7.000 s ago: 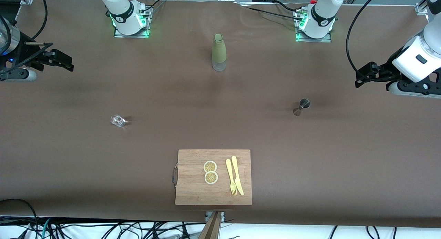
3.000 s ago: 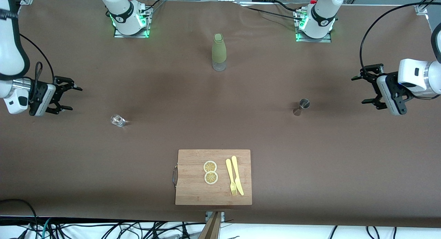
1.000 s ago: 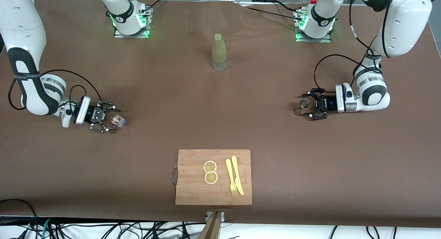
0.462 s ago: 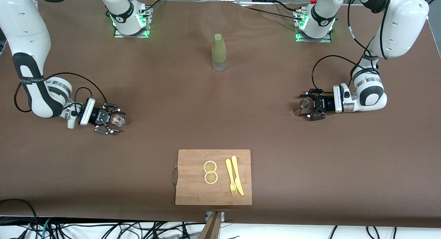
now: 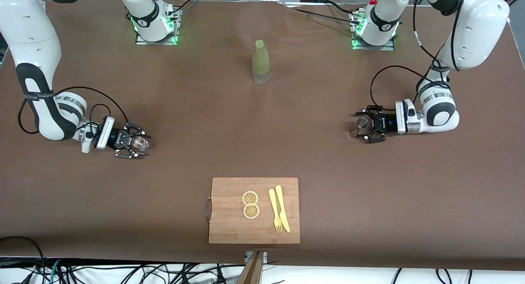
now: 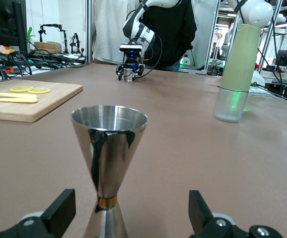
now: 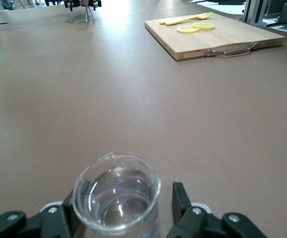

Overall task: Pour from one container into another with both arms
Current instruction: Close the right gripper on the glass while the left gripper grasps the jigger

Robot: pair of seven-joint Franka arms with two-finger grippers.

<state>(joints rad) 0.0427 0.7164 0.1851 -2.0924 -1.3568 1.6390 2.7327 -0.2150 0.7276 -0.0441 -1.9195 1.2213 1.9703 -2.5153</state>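
Front view: the small clear glass beaker [image 5: 140, 142] stands toward the right arm's end of the table, between the fingers of the right gripper [image 5: 134, 141], which bracket it closely; whether they press it cannot be told here; the steel double-cone jigger [image 5: 359, 126] stands upright toward the left arm's end, with the left gripper [image 5: 368, 126] spread wide around it and clear of its sides. Between them, nearer the bases, stands an olive-sleeved bottle with a clear base [image 5: 260, 62]; nearer the camera lies a wooden cutting board [image 5: 229, 218]; no writing is legible in this view.

Left wrist view: the jigger shows a polished cone [image 6: 109, 148] narrowing to a brass-coloured waist; I judge it light, rigid and slippery (mirror-smooth metal), best taken at or just above the waist; the fingers [image 6: 59, 213] stand apart on either side, not touching; no markings readable.

Right wrist view: the beaker [image 7: 117, 196] holds clear liquid; thin glass, likely fragile and slick, so a gentle hold at mid-wall seems wise; the fingers [image 7: 180, 201] sit just beside its wall, contact uncertain; no label is visible.
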